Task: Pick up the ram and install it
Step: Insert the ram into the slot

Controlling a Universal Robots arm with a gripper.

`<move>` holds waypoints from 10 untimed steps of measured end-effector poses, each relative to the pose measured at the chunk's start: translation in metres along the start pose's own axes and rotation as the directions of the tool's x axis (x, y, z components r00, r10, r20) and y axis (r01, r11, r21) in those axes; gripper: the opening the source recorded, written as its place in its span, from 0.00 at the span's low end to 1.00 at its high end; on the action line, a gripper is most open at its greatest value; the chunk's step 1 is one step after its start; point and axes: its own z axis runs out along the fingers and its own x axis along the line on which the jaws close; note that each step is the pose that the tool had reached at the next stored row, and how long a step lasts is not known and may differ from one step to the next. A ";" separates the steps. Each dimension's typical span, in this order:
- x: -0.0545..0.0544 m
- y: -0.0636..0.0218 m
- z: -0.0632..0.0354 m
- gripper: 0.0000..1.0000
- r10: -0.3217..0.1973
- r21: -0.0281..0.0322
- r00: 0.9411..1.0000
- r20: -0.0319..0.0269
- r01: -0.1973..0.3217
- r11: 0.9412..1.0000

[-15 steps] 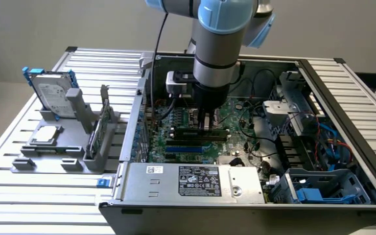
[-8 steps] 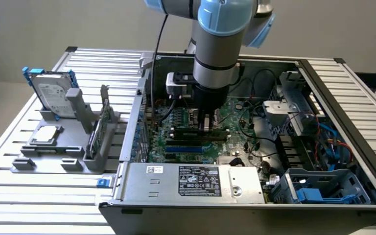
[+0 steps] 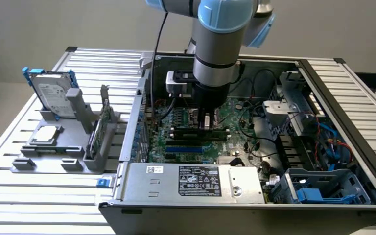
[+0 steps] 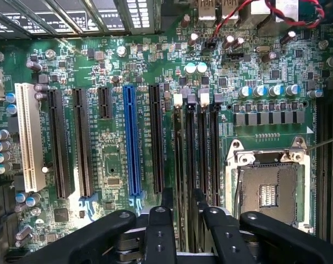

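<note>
The ram [image 4: 180, 159] stands on edge in one of the black memory slots on the green motherboard [image 4: 116, 159], seen from above as a thin dark strip. In the exterior view the ram [image 3: 184, 131] lies as a long dark stick across the board, just below the arm's tool. My gripper [image 4: 181, 212] hangs over it, near the middle. The black fingers [image 4: 159, 220] stand apart on either side of the stick, with a gap showing, so the gripper is open. In the exterior view my gripper [image 3: 205, 122] reaches down into the open computer case.
Beside the memory slots sit a CPU socket [image 4: 268, 192], a blue slot [image 4: 132, 143] and a white slot [image 4: 28, 137]. On the exterior view's left, a grey holder [image 3: 51, 147] carries a hard drive [image 3: 52, 95] and an upright card [image 3: 103, 122]. The power supply [image 3: 195, 182] fills the case's front.
</note>
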 end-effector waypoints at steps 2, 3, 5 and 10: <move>0.000 0.0001 -0.0070 0.28 0.000 0.000 1.000 0.000 0.000 1.000; 0.000 0.0002 -0.0108 0.28 0.000 0.000 1.000 0.000 0.000 1.000; -0.001 0.0004 -0.0185 0.28 0.000 0.000 1.000 0.000 0.000 1.000; -0.001 0.0004 -0.0226 0.19 0.000 0.000 1.000 0.000 0.000 1.000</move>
